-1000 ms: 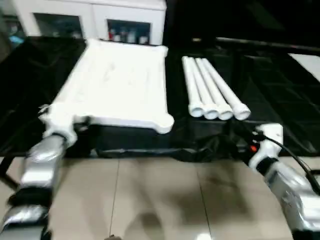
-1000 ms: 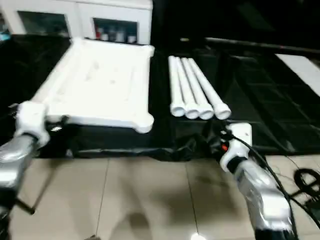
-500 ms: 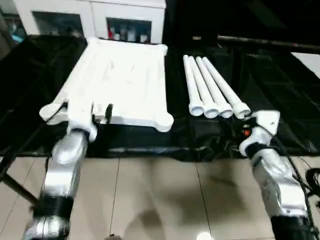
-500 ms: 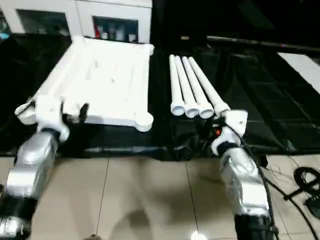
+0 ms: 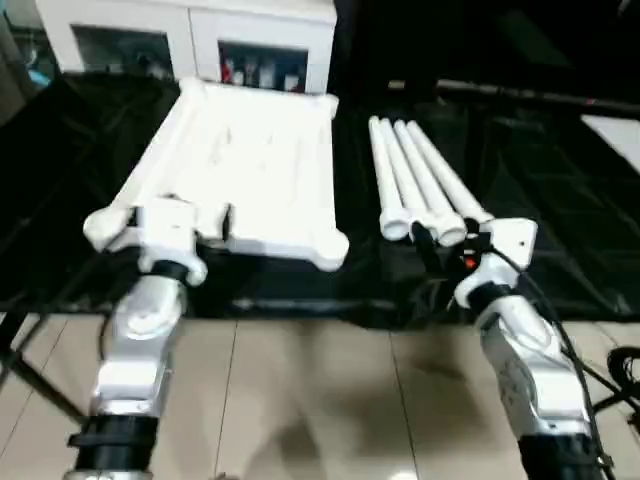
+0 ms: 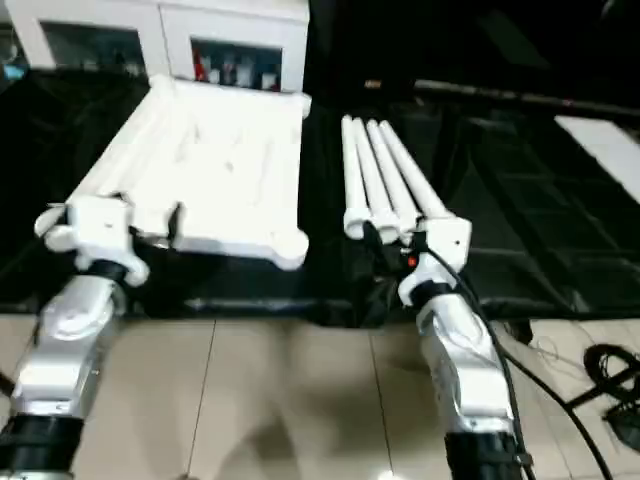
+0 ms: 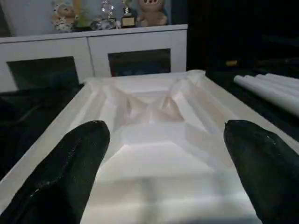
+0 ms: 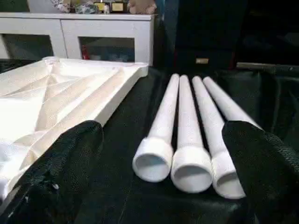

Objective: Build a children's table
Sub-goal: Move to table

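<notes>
One white plastic tabletop (image 5: 245,175) is seen lying ribbed underside up on the black-covered surface (image 5: 560,190), in the upper left of the head views, with round sockets at its corners. Four white tubular legs (image 5: 415,180) are counted just to its right in the picture, laid side by side and touching one another, their flared open ends turned toward the lower edge of the frame. In the right wrist view three of those open ends (image 8: 187,168) are shown plainly, the fourth being hidden behind a finger.

The left gripper (image 5: 170,222) is held at the near edge of the tabletop, left of centre in the frame, with its two black fingers (image 7: 70,163) spread wide apart and nothing between them; whether the rim is touched cannot be told. The right gripper (image 6: 395,240) is placed just at the flared ends of the legs, right of centre, its jaws likewise wide apart and empty.

The tabletop is judged to be light but broad and stiff, its ribbing lending rigidity; the smooth plastic may be slippery, so it would best be taken by a rim or steadied near a corner socket. The legs are judged light, rigid and inclined to roll, being round; a grip across the tube just behind the flare would be expected to hold without sliding. One leg would have to be separated from its neighbours before it could be closed upon cleanly.

One white glass-door cabinet (image 5: 190,40) is seen along the upper edge, behind the work.
</notes>
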`<state>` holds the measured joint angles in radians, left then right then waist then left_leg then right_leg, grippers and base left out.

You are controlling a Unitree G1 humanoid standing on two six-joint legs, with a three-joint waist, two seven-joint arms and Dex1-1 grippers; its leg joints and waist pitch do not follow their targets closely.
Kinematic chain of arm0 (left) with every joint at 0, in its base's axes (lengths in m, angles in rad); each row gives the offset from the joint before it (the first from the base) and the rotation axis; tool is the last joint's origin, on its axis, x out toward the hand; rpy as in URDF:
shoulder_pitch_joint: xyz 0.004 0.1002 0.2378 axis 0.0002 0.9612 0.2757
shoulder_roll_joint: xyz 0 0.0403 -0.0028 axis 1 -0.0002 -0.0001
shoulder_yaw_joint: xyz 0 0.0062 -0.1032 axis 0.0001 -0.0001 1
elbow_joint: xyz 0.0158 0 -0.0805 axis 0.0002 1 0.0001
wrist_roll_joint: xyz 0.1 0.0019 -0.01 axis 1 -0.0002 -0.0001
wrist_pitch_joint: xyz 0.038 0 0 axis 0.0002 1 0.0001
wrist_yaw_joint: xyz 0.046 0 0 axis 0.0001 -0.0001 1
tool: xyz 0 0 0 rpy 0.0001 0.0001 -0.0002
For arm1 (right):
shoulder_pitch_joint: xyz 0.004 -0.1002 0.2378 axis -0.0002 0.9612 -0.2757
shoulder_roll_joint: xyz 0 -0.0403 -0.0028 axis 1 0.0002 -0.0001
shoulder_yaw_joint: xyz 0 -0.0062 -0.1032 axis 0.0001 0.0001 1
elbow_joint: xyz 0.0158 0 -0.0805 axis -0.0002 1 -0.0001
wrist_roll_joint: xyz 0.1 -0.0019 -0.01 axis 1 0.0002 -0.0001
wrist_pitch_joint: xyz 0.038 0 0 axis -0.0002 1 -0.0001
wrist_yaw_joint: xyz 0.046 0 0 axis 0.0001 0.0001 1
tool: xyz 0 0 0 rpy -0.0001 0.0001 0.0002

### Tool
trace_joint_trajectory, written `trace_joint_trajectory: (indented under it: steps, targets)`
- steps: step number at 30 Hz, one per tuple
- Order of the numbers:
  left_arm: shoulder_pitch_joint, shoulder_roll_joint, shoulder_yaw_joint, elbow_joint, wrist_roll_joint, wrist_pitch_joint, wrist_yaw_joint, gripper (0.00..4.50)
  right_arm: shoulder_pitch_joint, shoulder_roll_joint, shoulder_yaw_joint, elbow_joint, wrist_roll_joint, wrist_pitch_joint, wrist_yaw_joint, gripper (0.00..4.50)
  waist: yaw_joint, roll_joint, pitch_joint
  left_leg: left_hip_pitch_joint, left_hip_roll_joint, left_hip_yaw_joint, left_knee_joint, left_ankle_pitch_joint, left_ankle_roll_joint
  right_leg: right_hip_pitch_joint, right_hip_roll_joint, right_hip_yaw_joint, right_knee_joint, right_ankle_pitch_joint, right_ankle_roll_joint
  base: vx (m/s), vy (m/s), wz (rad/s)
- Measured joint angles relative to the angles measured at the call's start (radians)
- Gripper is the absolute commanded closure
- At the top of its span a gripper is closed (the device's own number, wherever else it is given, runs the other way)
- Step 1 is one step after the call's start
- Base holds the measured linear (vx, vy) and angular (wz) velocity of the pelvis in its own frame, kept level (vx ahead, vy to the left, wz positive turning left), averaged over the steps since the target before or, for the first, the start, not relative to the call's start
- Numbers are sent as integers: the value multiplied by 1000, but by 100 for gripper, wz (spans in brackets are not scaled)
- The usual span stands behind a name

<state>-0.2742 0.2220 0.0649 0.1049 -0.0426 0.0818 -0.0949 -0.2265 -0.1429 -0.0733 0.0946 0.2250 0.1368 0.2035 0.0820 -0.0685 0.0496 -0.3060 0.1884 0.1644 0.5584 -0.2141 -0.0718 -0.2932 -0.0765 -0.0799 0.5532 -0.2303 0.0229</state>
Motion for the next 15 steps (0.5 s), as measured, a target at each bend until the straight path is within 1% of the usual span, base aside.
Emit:
trace_joint_trajectory:
  steps: [1,2,3,4,5,6,7,8,9,10,11,12,13,14,15]
  targets:
    - [-12,-3,-10,-2,0,8,-1,0,-1,-10,-7,6,0,-3,-1,4,-2,3,-2,-12,0,-16,5,-5,10,13,-1,-27,-21,-1,1,103,31,37]
    - [-14,-2,-12,-3,0,11,-1,0,-2,-14,-9,10,0,-6,-1,4,-2,6,-4,-24,2,-27,11,-4,24,25,-4,-48,-34,-2,3,153,23,60]
    - [-14,-2,-12,-3,0,15,-1,0,-3,-16,-9,12,-1,-10,0,4,0,9,-4,-32,2,-34,16,-10,34,36,-7,-67,-47,-4,7,153,23,60]
    - [-14,1,-8,0,0,23,-1,0,-11,-17,-9,22,-1,-12,1,4,2,13,-3,-41,-4,-46,22,-17,45,53,-13,-92,-61,-10,11,173,27,69]
    - [-14,2,-3,0,0,25,-3,0,-17,-16,-4,28,-4,-12,3,4,2,14,-3,-43,-15,-58,24,-22,52,61,-16,-100,-65,-18,12,246,12,73]
    - [-13,5,3,1,0,28,-3,0,-26,-14,4,30,-4,-13,5,4,-3,13,-2,-39,-27,-80,25,-28,59,53,-14,-97,-39,-36,0,246,12,73]
    - [-10,13,19,13,0,31,-3,0,-50,2,19,36,-5,-13,13,4,-13,13,-2,-33,-58,-125,32,-41,66,20,-13,-79,72,-72,-16,297,-71,61]
    - [-10,21,28,24,0,36,-3,0,-54,11,31,35,-6,-16,17,4,-19,12,-2,-21,-79,-156,35,-53,79,-10,2,-53,153,-93,-10,212,-151,41]
    - [-10,24,35,24,0,38,-2,0,-54,12,36,35,-6,-17,19,4,-20,8,-3,-6,-97,-176,34,-65,98,-46,22,-27,199,-105,2,212,-151,41]
    - [-11,23,37,22,0,38,-1,0,-54,9,35,35,-5,-17,19,4,-32,-1,-7,9,-120,-187,32,-75,105,-92,33,3,202,-107,6,26,-181,38]
    - [-13,20,34,18,0,39,-2,0,-51,6,30,34,-5,-17,19,4,-41,-22,-10,18,-145,-185,33,-84,99,-110,29,45,146,-96,-2,-88,-128,51]
    - [-16,14,32,12,-2,39,-3,0,-49,-2,24,35,-5,-16,19,4,-47,-39,-7,31,-168,-175,42,-95,81,-108,15,77,126,-21,-31,-88,-128,51]
    - [-7,-9,10,13,-2,44,-8,0,-31,-19,13,45,-6,-9,18,4,-37,-38,4,40,-148,-129,92,-118,112,-73,35,97,134,-55,-36,65,-80,53]
    - [-8,-19,-12,12,-3,46,-13,0,-23,-26,5,49,-8,-7,18,4,-28,-31,8,33,-146,-112,143,-126,133,-46,42,105,121,-61,-41,193,-77,21]
    - [-6,-20,-18,9,-4,46,-20,0,-19,-29,3,47,-13,-6,19,4,-21,-35,10,18,-149,-101,184,-124,130,-25,53,117,102,-61,-43,193,-77,21]
